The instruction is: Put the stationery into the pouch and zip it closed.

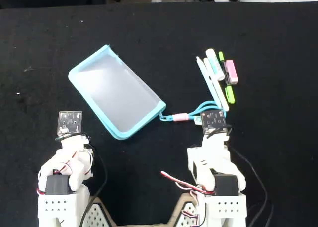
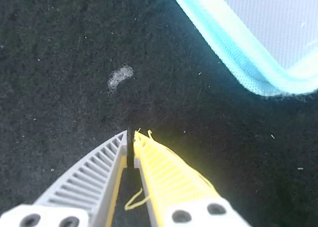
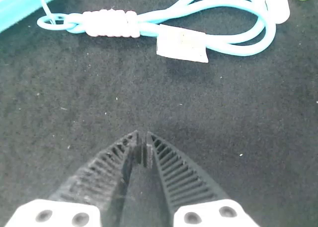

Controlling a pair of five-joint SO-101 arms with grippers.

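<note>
Finding: you have nothing packed yet. The light-blue fabric pouch [image 1: 117, 93] with a frosted clear panel lies flat and slanted at the middle of the black cloth table [image 1: 149, 33]. The stationery [image 1: 218, 78] is a loose bundle of white and pale-blue pens, a yellow-green highlighter [image 1: 229, 94] and a small pink block [image 1: 231, 71]. It lies on the cloth on the right-arm side, well apart from the pouch. No item shows through the clear panel. Whether the zip stands open or closed cannot be told from these views. A cyan looped cord [image 3: 223, 38] with a pink braided knot [image 3: 109, 24] and a white tag [image 3: 181, 44] runs from the pouch's near corner towards the pens. In my judgement every step is still yours to do: open the pouch if needed, load each item, then draw the zip.

Left gripper [image 2: 132, 136]: the grey and yellow fingers are pressed together and hold nothing. It sits over bare cloth, short of the pouch's rounded corner and not touching it. A fleck of pale lint [image 2: 120, 77] lies ahead of it.

Right gripper [image 3: 143, 143]: the black fingers are pressed together and hold nothing. It sits over bare cloth near the cord, touching neither the cord nor the tag.
</note>
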